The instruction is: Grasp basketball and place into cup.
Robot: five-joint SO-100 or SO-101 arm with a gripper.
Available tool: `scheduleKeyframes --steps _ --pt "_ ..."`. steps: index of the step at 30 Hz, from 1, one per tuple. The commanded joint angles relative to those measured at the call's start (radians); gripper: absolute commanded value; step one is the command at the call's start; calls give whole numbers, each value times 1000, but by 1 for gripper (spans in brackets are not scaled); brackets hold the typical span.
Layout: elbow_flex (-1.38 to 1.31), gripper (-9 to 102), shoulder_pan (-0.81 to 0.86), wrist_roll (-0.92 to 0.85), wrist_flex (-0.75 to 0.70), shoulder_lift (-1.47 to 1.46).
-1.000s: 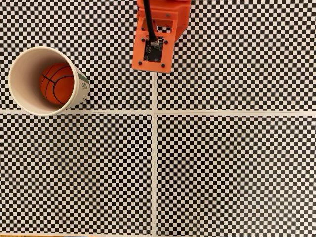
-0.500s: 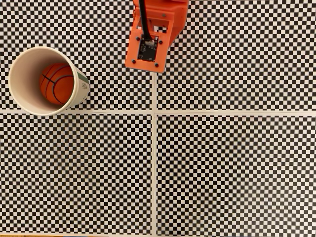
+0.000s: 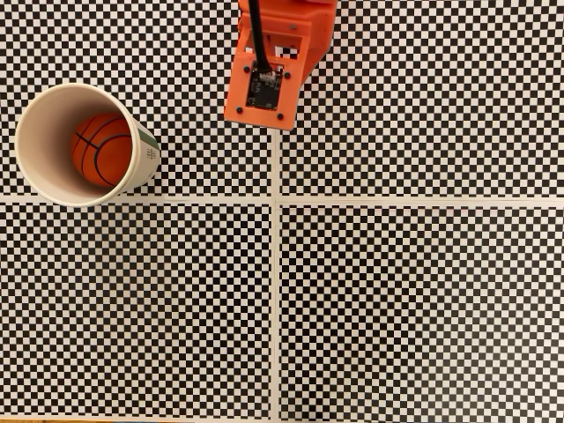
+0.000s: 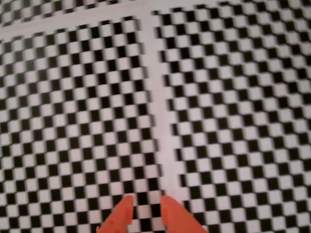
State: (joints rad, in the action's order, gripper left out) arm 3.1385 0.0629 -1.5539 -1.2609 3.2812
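Gripper (image 4: pixel 145 206): two orange fingertips at the wrist view's bottom edge, a narrow gap between them, holding nothing.
Arm (image 3: pixel 269 75): orange, top centre of the fixed view.
Surface (image 3: pixel 414 300): black-and-white checkerboard crossed by white seams.
Basketball (image 3: pixel 101 148): inside the cup.
Cup (image 3: pixel 31 132): upright, far left, well apart from the arm.

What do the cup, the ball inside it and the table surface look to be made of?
The cup looks like matte cream paper: thin rolled rim, small green printed mark. The basketball seems rubber or soft plastic, dull orange-brown with black seam lines; which one is unclear. The table surface appears to be printed checkerboard sheets, flat and low-gloss, with white borders.
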Motion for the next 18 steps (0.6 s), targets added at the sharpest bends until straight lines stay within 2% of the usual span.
scheduleKeyframes --steps 1,18 --pt "35 0 -25 14 -9 8" --pt "35 0 -34 14 -9 8"
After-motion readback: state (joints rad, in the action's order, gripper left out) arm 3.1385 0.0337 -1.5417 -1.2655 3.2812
